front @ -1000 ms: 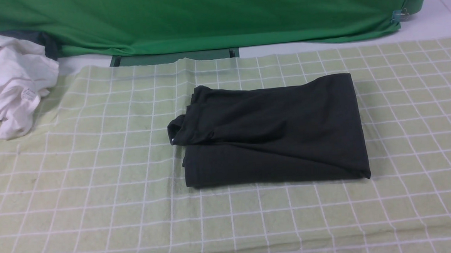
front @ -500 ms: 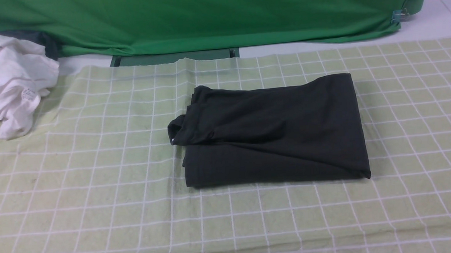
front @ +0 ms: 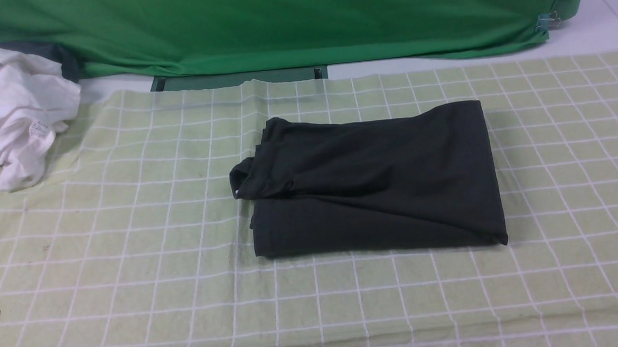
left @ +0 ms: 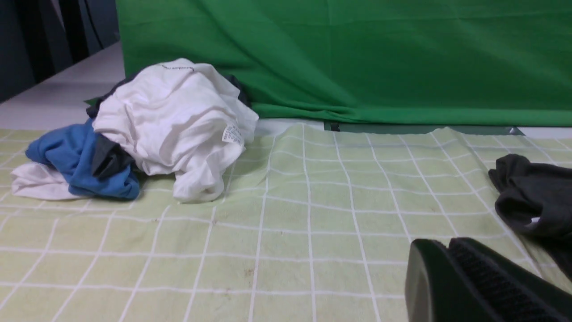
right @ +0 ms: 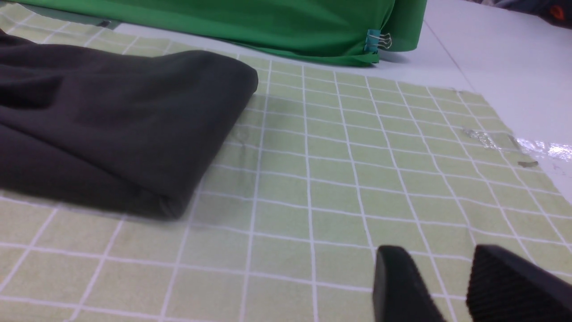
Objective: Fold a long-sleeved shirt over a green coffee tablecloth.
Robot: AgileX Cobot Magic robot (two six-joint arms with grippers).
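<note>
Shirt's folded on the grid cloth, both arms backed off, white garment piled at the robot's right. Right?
One thing is off: the white garment is piled at the robot's left, not its right, as the front view shows. The rest holds: the long-sleeved shirt lies folded on the green coffee tablecloth, and neither tool touches it.

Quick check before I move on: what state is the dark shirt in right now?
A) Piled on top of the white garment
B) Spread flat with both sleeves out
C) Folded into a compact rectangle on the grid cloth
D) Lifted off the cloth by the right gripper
C: the long-sleeved shirt lies as a compact folded rectangle on the green coffee tablecloth, with neither gripper touching it.
</note>
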